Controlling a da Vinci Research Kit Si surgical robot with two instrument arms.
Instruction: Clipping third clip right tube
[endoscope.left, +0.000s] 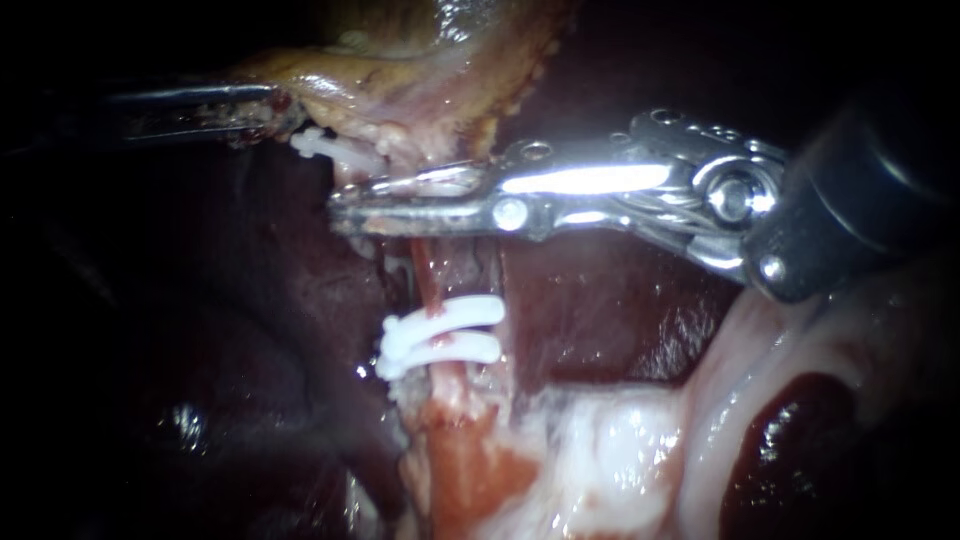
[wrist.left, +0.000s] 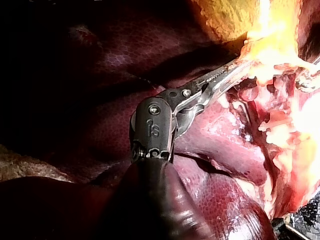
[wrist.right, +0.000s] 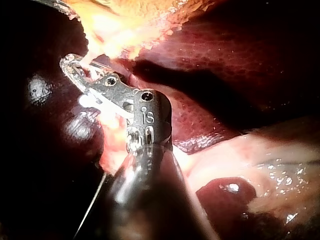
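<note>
Right instrument (endoscope.left: 352, 200) claw is nearly together, clamped across the tube (endoscope.left: 428, 275) just above two white clips (endoscope.left: 440, 335). Left instrument (endoscope.left: 283, 108) claw is clamped on the gallbladder (endoscope.left: 400, 80) edge, beside a lone clip (endoscope.left: 320, 147). Dark liver (endoscope.left: 600, 300) lies behind.

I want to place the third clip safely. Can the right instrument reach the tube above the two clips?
Probably yes: the right instrument lies across the tube just above the two clips, with nothing in between.
</note>
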